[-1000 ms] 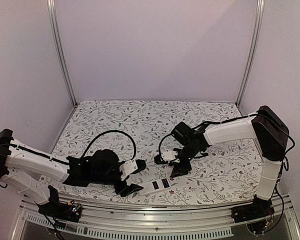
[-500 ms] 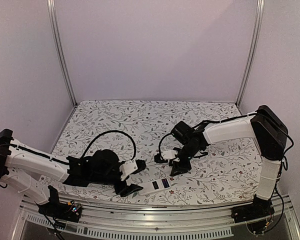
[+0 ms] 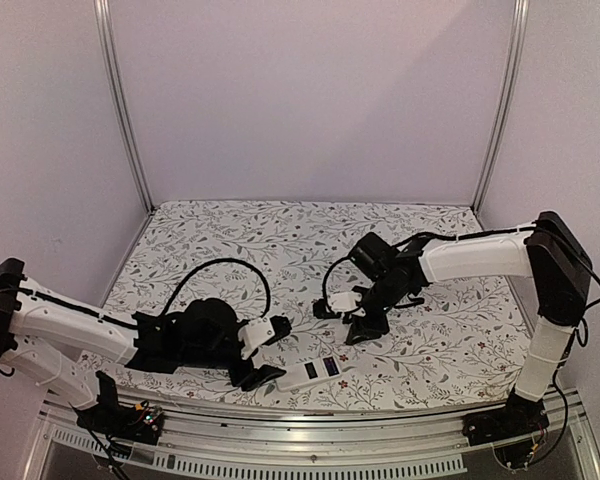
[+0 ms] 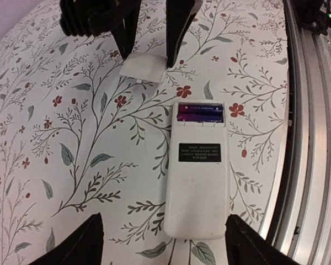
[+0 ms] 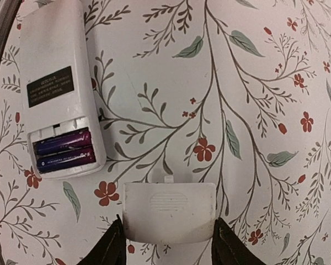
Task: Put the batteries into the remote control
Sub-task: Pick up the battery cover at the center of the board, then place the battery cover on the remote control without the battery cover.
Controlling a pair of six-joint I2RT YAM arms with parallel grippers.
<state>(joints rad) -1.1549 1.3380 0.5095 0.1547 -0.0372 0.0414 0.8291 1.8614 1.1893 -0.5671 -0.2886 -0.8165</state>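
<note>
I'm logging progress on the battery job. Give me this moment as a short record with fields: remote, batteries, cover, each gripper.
remote control: back up on the floral cloth, near the table's front edge, compartment open
batteries: two purple cells, side by side in the compartment
battery cover: off, apart from the remote; lifted or resting, cannot tell
left gripper: open, fingers either side of the remote's closed end, not gripping
right gripper: fingers against both sides of the cover

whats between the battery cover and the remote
Nothing but a bare strip of floral tablecloth lies between the battery cover and the remote control. The right wrist view shows it best.
</note>
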